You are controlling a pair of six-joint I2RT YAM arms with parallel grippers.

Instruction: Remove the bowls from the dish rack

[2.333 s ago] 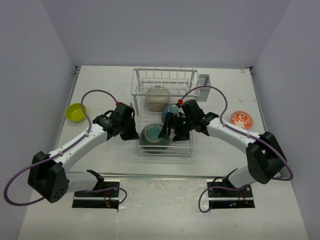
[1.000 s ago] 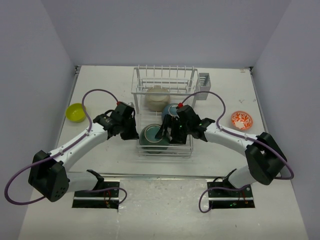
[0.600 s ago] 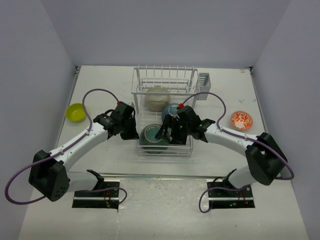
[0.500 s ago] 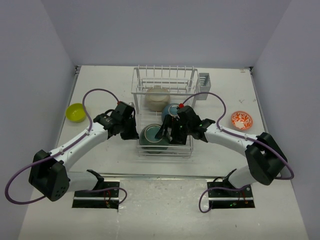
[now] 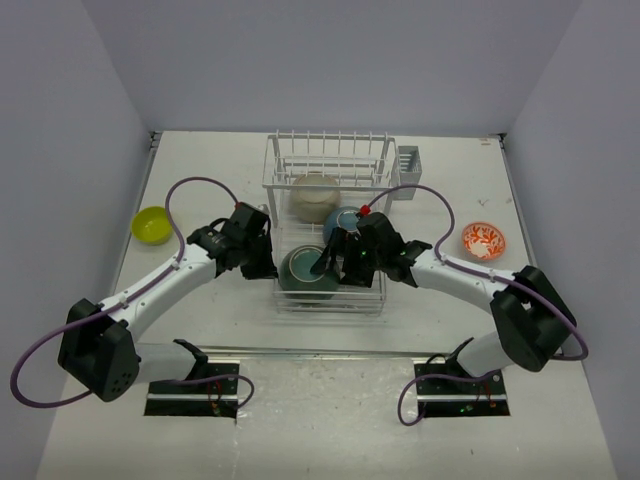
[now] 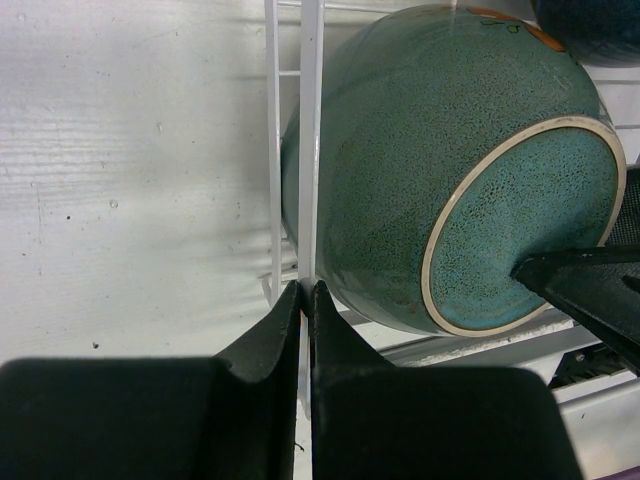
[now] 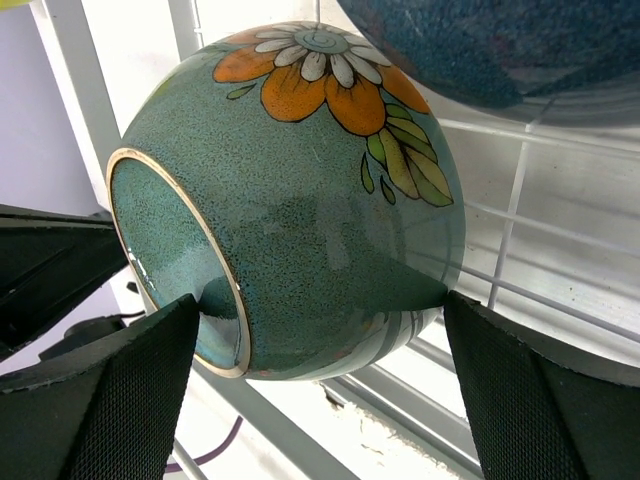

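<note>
Has the dark teal-green bowl (image 5: 306, 272) on its side in the near section of the dish rack (image 5: 330, 160), as half a second ago (flowered outside shows now). Holds the right gripper (image 7: 320, 300) open around it, one finger inside the rim, one outside. Keeps the left gripper (image 6: 305, 292) unmoved, fingers pressed nearly together at a wire on the rack's left edge.

R wrist view: dark blue bowl (image 7: 480, 50) was cut off by top edge; right gripper (image 7: 322, 302) fingers (image 7: 110, 400), open around teal bowl (image 7: 300, 200), ran off btm edge. L wrist view: dish rack (image 6: 312, 150) wire vanished between left gripper (image 6: 306, 290) tips.
</note>
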